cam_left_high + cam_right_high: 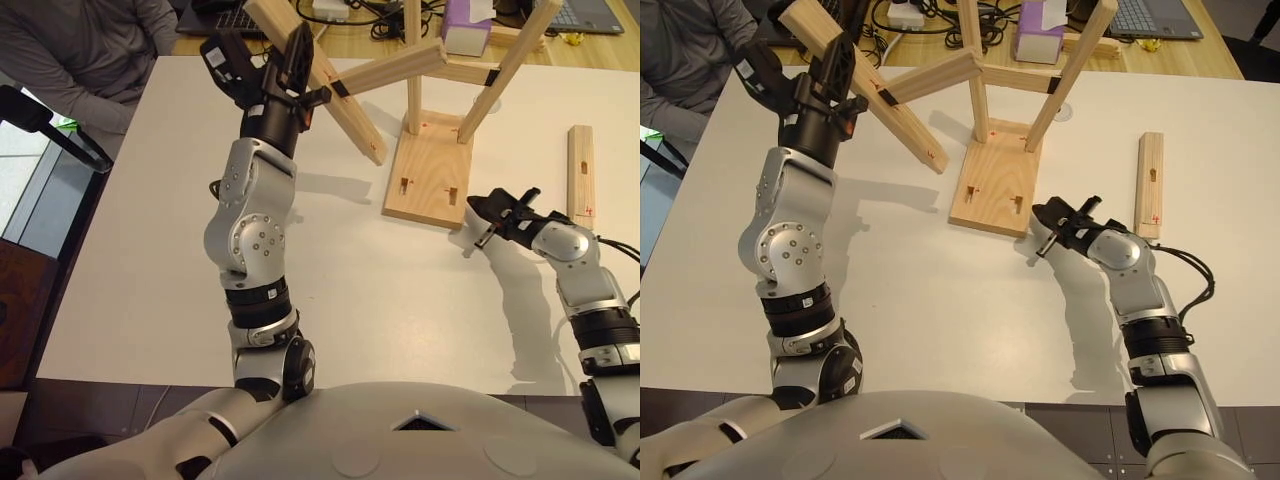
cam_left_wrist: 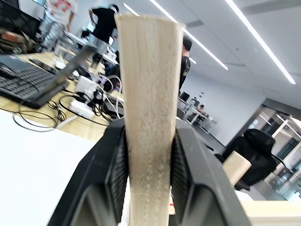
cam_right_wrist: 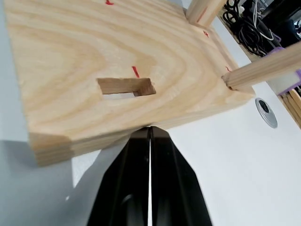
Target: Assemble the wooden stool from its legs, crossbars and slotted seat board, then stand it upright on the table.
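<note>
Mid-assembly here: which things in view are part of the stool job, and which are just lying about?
Job: seat board, held leg in the left gripper, crossbar, two standing legs, loose slotted piece.
Lying about: purple tissue box, laptop, power strip, cables.
</note>
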Tool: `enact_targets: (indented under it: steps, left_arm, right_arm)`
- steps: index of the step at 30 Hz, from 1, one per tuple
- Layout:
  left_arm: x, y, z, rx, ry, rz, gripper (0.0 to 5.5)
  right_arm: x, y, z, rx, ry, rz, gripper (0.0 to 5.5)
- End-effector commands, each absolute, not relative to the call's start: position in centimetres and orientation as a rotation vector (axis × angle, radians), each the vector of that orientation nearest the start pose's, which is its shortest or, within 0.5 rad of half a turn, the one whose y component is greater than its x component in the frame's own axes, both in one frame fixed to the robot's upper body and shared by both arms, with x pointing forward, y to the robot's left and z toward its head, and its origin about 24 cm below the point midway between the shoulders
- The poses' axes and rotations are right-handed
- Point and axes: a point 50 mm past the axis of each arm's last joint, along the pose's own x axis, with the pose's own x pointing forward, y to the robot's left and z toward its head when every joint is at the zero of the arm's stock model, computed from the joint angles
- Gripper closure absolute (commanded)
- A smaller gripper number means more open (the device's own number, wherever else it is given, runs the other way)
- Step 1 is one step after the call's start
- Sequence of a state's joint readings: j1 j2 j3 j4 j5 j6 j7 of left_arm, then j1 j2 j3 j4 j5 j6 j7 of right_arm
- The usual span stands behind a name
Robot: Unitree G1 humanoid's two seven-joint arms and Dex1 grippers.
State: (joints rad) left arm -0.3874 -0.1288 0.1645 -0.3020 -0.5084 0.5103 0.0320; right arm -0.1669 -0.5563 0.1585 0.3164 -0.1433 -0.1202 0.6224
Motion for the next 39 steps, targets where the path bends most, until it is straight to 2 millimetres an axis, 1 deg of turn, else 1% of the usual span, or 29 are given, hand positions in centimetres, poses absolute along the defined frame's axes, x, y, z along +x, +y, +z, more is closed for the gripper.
enact_targets:
  steps: [1, 3, 5, 6, 8, 10, 13, 15, 17, 23, 29, 32, 34, 37, 39]
  left_arm:
    - [29.5, 11.4, 17.4, -0.586, -0.224, -0.21, 4.47]
    - [29.3, 11.2, 17.3, -0.571, -0.232, -0.197, 4.47]
    - [29.3, 11.0, 16.8, -0.548, -0.217, -0.191, 4.47]
    - [29.2, 10.9, 16.4, -0.537, -0.206, -0.187, 4.47]
    - [29.1, 10.3, 15.8, -0.551, -0.173, -0.173, 4.47]
    - [28.9, 9.2, 15.2, -0.583, -0.135, -0.167, 4.47]
    - [28.6, 7.5, 15.0, -0.634, -0.104, -0.191, 4.47]
    - [28.5, 7.0, 14.9, -0.64, -0.094, -0.207, 4.47]
    - [28.5, 6.8, 14.4, -0.62, -0.074, -0.205, 4.47]
    - [27.9, 5.8, 11.4, -0.566, 0.035, -0.188, 4.47]
    - [27.6, 5.3, 10.1, -0.543, 0.049, -0.167, 4.47]
    - [27.6, 5.1, 9.9, -0.548, 0.043, -0.162, 4.47]
    - [27.8, 5.0, 10.4, -0.559, 0.025, -0.166, 4.47]
    - [28.1, 4.7, 11.7, -0.586, -0.017, -0.202, 4.47]
    - [28.1, 4.3, 11.4, -0.576, 0.001, -0.228, 4.47]
  right_arm:
    - [27.4, -20.6, 3.9, -0.621, 0.24, 0.766, 5.5]
    - [28.0, -19.4, 3.9, -0.627, 0.236, 0.806, 5.5]
    - [28.6, -19.0, 4.3, -0.628, 0.218, 0.807, 5.5]
    - [28.7, -19.2, 4.7, -0.625, 0.208, 0.797, 5.5]
    - [28.6, -20.4, 5.2, -0.618, 0.203, 0.746, 5.5]
    - [28.4, -22.0, 5.4, -0.611, 0.217, 0.687, 5.5]
    - [28.0, -23.3, 5.2, -0.623, 0.247, 0.662, 5.5]
    - [28.0, -23.5, 5.3, -0.627, 0.25, 0.657, 5.5]
    - [28.1, -23.4, 5.4, -0.627, 0.245, 0.655, 5.5]
    - [27.6, -23.3, 5.3, -0.626, 0.249, 0.672, 5.5]
    - [27.7, -23.3, 5.6, -0.634, 0.251, 0.696, 5.5]
    - [27.8, -23.1, 5.7, -0.635, 0.248, 0.702, 5.5]
    - [27.7, -23.0, 5.6, -0.633, 0.247, 0.705, 5.5]
    - [27.7, -22.9, 5.5, -0.627, 0.248, 0.697, 5.5]
    - [27.6, -22.8, 5.5, -0.622, 0.245, 0.696, 5.5]
